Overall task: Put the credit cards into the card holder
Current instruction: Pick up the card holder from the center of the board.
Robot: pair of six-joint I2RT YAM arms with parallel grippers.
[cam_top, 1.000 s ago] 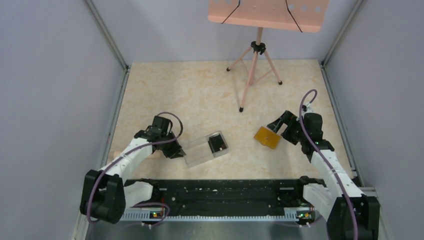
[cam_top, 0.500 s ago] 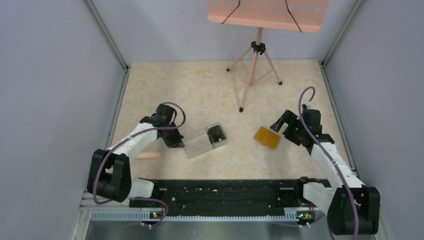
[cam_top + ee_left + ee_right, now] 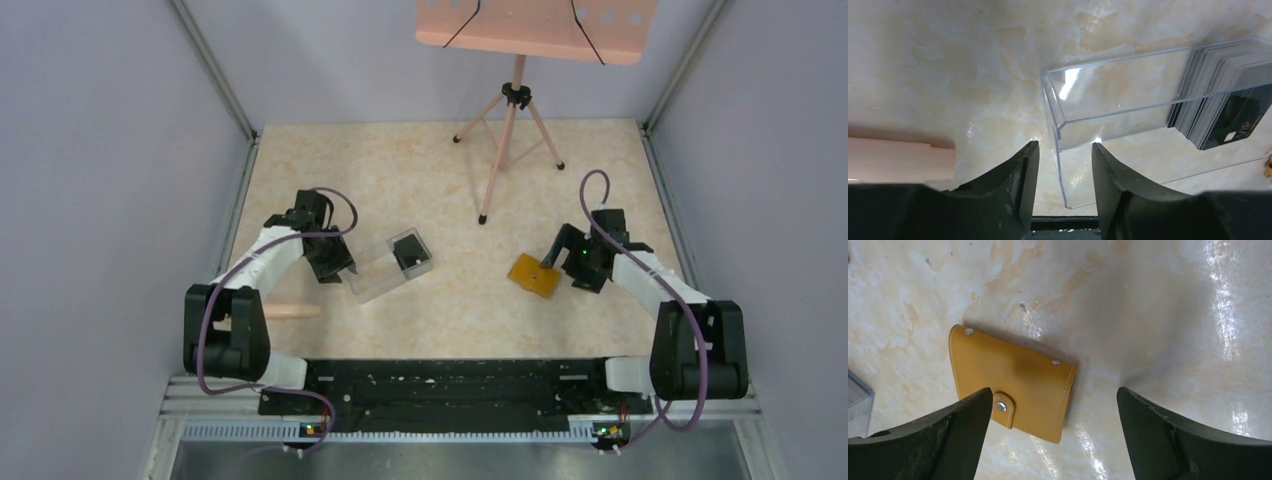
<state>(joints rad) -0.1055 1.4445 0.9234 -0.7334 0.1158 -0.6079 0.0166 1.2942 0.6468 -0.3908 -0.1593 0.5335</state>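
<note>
The credit cards (image 3: 1218,112) are a dark stack standing at the far end of a clear plastic box (image 3: 1118,107), left of centre on the table (image 3: 408,248). My left gripper (image 3: 1063,147) is at the box's near end. Its jaws are a little apart, with the box's thin end wall between them and untouched; in the top view this gripper (image 3: 337,266) is just left of the box (image 3: 372,276). The card holder (image 3: 1013,377), an orange wallet snapped closed, lies flat right of centre (image 3: 533,275). My right gripper (image 3: 1054,392) hovers open over the wallet's near corner (image 3: 562,262).
A pink cylinder (image 3: 290,311) lies on the table near the left arm (image 3: 898,160). A music stand's tripod (image 3: 508,140) stands at the back centre. Grey walls close in both sides and a black rail (image 3: 450,385) runs along the near edge.
The left gripper closed on the box's end, dragged the box back and left, then parted its jaws again. The right gripper stayed wide open and shifted slightly over the wallet.
</note>
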